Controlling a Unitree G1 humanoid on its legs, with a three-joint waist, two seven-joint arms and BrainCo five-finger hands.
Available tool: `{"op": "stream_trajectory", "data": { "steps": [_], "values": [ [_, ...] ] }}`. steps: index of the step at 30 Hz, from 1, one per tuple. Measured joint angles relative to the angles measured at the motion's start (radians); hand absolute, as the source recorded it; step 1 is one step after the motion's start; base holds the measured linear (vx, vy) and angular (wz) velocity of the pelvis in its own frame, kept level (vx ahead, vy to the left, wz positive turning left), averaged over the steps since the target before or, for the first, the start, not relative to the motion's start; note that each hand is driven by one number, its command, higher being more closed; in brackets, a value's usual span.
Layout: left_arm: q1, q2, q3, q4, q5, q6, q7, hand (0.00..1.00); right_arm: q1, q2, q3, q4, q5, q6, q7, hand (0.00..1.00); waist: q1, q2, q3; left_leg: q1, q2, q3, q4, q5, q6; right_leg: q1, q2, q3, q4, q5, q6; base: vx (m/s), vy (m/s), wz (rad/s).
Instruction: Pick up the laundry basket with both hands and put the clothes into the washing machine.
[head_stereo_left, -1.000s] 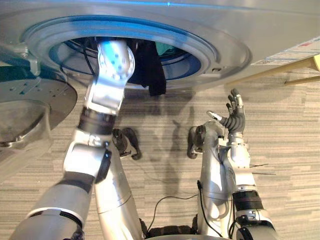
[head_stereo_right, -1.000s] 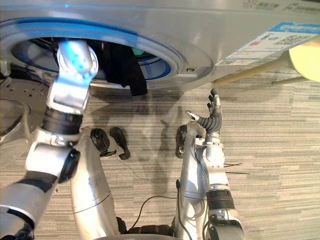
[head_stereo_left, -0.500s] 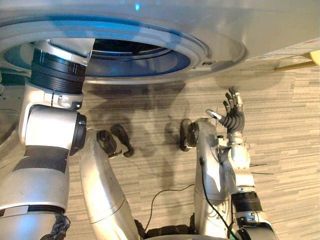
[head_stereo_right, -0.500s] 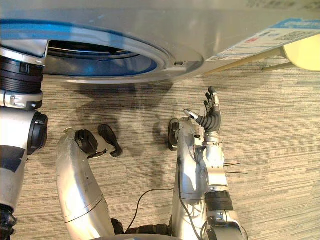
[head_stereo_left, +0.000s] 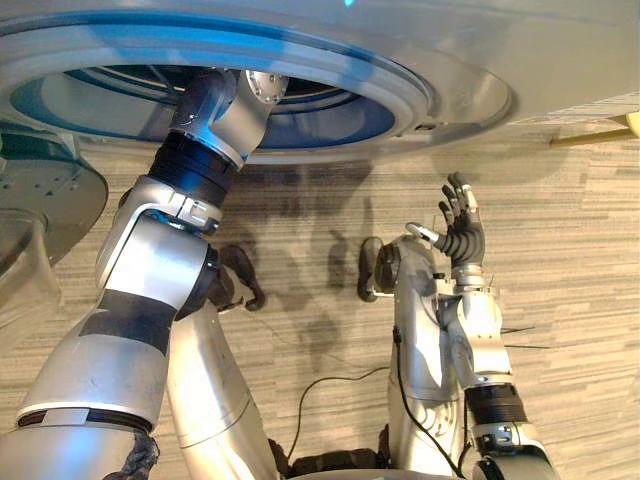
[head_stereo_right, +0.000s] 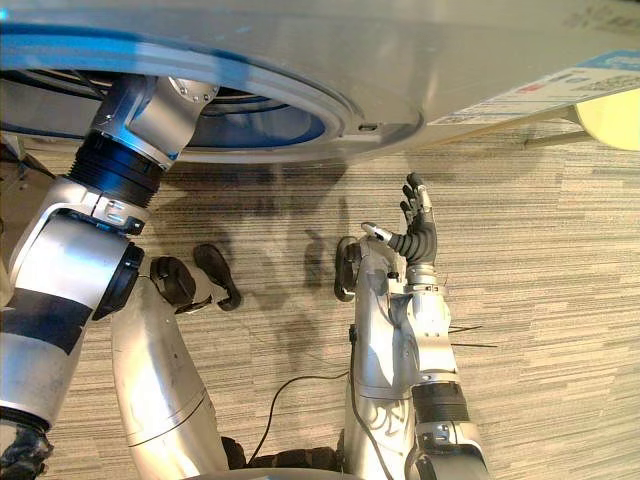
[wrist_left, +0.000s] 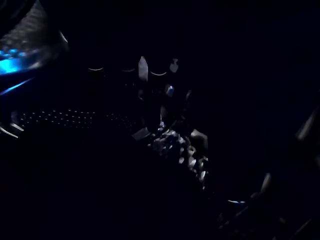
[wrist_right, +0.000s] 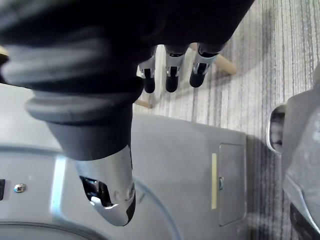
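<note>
Striped grey carpet (head_stereo_left: 300, 290) runs under the silver front of the washing machine (head_stereo_left: 480, 60), which spans the top of both eye views. At the far left its round door (head_stereo_left: 45, 205) hangs swung open. Next to it the left arm (head_stereo_left: 150, 270) goes up through the blue-lit port (head_stereo_left: 340, 115) into the drum. The left hand (wrist_left: 143, 70) is deep in that darkness, so I cannot tell whether it is closed on anything or spread flat. The clothes cannot be made out for certain either; by my reading they are in the drum, where a faint glinting heap (wrist_left: 175, 145) lies just past the hand. Further right the right hand (head_stereo_left: 462, 230) is raised over the carpet below the machine's front, its fingers straight and fanned, holding nothing. A pale wooden leg (head_stereo_left: 590, 135) slants in at the far right. The step looks like fetching the load out. It would go best by gripping the fabric well inside the port's rim, then drawing the wrist out along the centre of the opening so nothing catches.
</note>
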Motion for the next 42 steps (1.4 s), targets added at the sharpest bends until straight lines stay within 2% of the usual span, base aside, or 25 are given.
{"op": "stream_trajectory", "data": {
  "steps": [4,8,11,13,16,18,19,20,21,23,25,26,27,29,30,33,35,36,39,40,42],
  "values": [
    [0.091,-0.022,0.081,-0.135,-0.078,0.002,0.058,0.00,0.010,0.002,0.001,0.009,-0.018,0.007,-0.010,0.00,0.017,0.001,0.001,0.019,-0.011,-0.016,-0.010,0.008,-0.011,0.030,-0.009,-0.018,-0.002,-0.007,-0.009,0.02,-0.022,0.12],
    [0.287,-0.039,0.189,-0.344,-0.117,0.000,0.142,0.00,0.037,0.027,0.019,0.016,-0.058,0.019,-0.025,0.00,0.045,0.002,0.000,0.062,-0.024,-0.035,-0.048,0.022,-0.033,0.088,-0.027,-0.046,-0.018,-0.022,-0.027,0.02,-0.047,0.20],
    [0.436,-0.069,0.264,-0.451,-0.145,-0.002,0.174,0.00,0.055,0.044,0.020,0.017,-0.088,0.028,-0.027,0.00,0.066,0.003,-0.001,0.091,-0.034,-0.045,-0.078,0.037,-0.046,0.121,-0.036,-0.062,-0.031,-0.031,-0.040,0.02,-0.060,0.18],
    [0.573,-0.105,0.330,-0.513,-0.164,-0.002,0.178,0.00,0.055,0.046,0.016,0.016,-0.096,0.032,-0.030,0.00,0.081,0.005,-0.002,0.123,-0.037,-0.053,-0.107,0.049,-0.049,0.158,-0.036,-0.079,-0.053,-0.034,-0.046,0.03,-0.082,0.09],
    [0.739,-0.160,0.381,-0.559,-0.200,-0.003,0.176,0.00,0.059,0.047,0.017,0.016,-0.110,0.041,-0.040,0.00,0.086,0.010,-0.005,0.197,-0.047,-0.052,-0.165,0.060,-0.060,0.234,-0.037,-0.095,-0.102,-0.035,-0.050,0.04,-0.064,0.14],
    [0.856,-0.207,0.381,-0.580,-0.233,-0.013,0.171,0.00,0.082,0.046,0.016,0.015,-0.122,0.053,-0.044,0.00,0.100,0.015,-0.043,0.240,-0.047,-0.049,-0.220,0.069,-0.069,0.277,-0.036,-0.109,-0.154,-0.030,-0.060,0.07,-0.070,0.07],
    [0.943,-0.249,0.379,-0.590,-0.259,-0.028,0.162,0.00,0.115,0.047,0.017,0.016,-0.123,0.059,-0.043,0.00,0.110,0.017,-0.105,0.245,-0.049,-0.045,-0.261,0.079,-0.073,0.281,-0.036,-0.119,-0.190,-0.025,-0.065,0.10,-0.056,0.11],
    [1.023,-0.281,0.379,-0.594,-0.291,-0.048,0.146,0.00,0.133,0.046,0.017,0.016,-0.124,0.064,-0.043,0.00,0.112,0.022,-0.124,0.290,-0.051,-0.040,-0.304,0.092,-0.073,0.328,-0.037,-0.131,-0.228,-0.023,-0.066,0.12,-0.061,0.13],
    [1.063,-0.293,0.380,-0.594,-0.315,-0.056,0.139,0.00,0.140,0.047,0.018,0.020,-0.123,0.068,-0.042,0.00,0.114,0.022,-0.124,0.324,-0.051,-0.036,-0.328,0.095,-0.077,0.361,-0.040,-0.135,-0.250,-0.023,-0.067,0.14,-0.054,0.13],
    [1.206,-0.340,0.379,-0.593,-0.448,-0.091,0.109,0.00,0.181,0.043,0.017,0.039,-0.123,0.077,-0.040,0.00,0.123,0.032,-0.133,0.455,-0.052,-0.022,-0.420,0.110,-0.090,0.492,-0.041,-0.160,-0.340,-0.012,-0.076,0.18,-0.062,0.13],
    [1.313,-0.379,0.373,-0.591,-0.534,-0.117,0.085,0.00,0.233,0.038,0.017,0.074,-0.123,0.079,-0.039,0.00,0.132,0.042,-0.168,0.558,-0.060,-0.013,-0.515,0.131,-0.099,0.597,-0.042,-0.183,-0.428,-0.002,-0.078,0.19,-0.075,0.23],
    [1.368,-0.394,0.372,-0.584,-0.579,-0.132,0.066,0.00,0.253,0.038,0.017,0.105,-0.122,0.080,-0.039,0.00,0.134,0.043,-0.179,0.639,-0.069,-0.004,-0.584,0.146,-0.104,0.676,-0.046,-0.194,-0.487,0.008,-0.078,0.20,-0.065,0.23],
    [1.420,-0.406,0.370,-0.574,-0.598,-0.134,0.056,0.00,0.264,0.036,0.017,0.140,-0.123,0.084,-0.037,0.00,0.134,0.055,-0.196,0.707,-0.070,-0.001,-0.643,0.158,-0.108,0.750,-0.046,-0.214,-0.548,0.021,-0.076,0.19,-0.049,0.22],
    [1.464,-0.408,0.369,-0.526,-0.607,-0.141,0.035,0.00,0.276,0.037,0.020,0.184,-0.123,0.101,-0.037,0.00,0.135,0.063,-0.215,0.801,-0.078,0.015,-0.720,0.177,-0.108,0.839,-0.046,-0.221,-0.619,0.039,-0.071,0.17,-0.003,0.12],
    [1.492,-0.408,0.370,-0.468,-0.607,-0.141,0.016,0.00,0.282,0.037,0.023,0.235,-0.123,0.105,-0.036,0.00,0.135,0.065,-0.227,0.899,-0.085,0.041,-0.807,0.203,-0.104,0.928,-0.048,-0.227,-0.696,0.062,-0.064,0.15,0.021,0.06],
    [1.520,-0.409,0.388,-0.302,-0.597,-0.142,-0.002,0.00,0.307,0.042,0.031,0.318,-0.124,0.113,-0.023,0.00,0.136,0.069,-0.283,1.061,-0.087,0.092,-0.981,0.256,-0.100,1.074,-0.032,-0.233,-0.875,0.129,-0.055,0.14,0.051,-0.11],
    [1.532,-0.411,0.408,-0.200,-0.554,-0.139,-0.002,0.00,0.318,0.048,0.029,0.354,-0.133,0.118,-0.025,0.00,0.135,0.068,-0.315,1.145,-0.090,0.124,-1.076,0.286,-0.098,1.141,-0.024,-0.233,-0.968,0.165,-0.048,0.10,0.042,-0.27],
    [1.535,-0.410,0.420,-0.109,-0.531,-0.138,-0.003,0.00,0.327,0.053,0.029,0.394,-0.143,0.120,-0.026,0.00,0.136,0.069,-0.353,1.203,-0.097,0.149,-1.157,0.314,-0.098,1.183,-0.016,-0.228,-1.042,0.196,-0.042,0.10,0.035,-0.28],
    [1.533,-0.405,0.432,0.068,-0.515,-0.125,-0.004,0.00,0.325,0.054,0.023,0.505,-0.158,0.122,-0.029,0.00,0.131,0.076,-0.411,1.320,-0.116,0.195,-1.343,0.392,-0.099,1.260,0.001,-0.209,-1.194,0.264,-0.035,0.13,0.035,-0.30],
    [1.534,-0.405,0.443,0.140,-0.499,-0.113,-0.009,0.00,0.321,0.049,0.018,0.567,-0.163,0.128,-0.029,0.00,0.128,0.088,-0.433,1.386,-0.126,0.210,-1.450,0.438,-0.100,1.307,0.013,-0.206,-1.279,0.303,-0.033,0.13,0.041,-0.28],
    [1.534,-0.398,0.451,0.197,-0.497,-0.106,-0.026,0.00,0.315,0.036,0.014,0.630,-0.163,0.141,-0.029,0.00,0.123,0.102,-0.442,1.451,-0.139,0.221,-1.539,0.475,-0.101,1.363,0.027,-0.202,-1.358,0.341,-0.030,0.11,0.055,-0.20]
  ]
}}
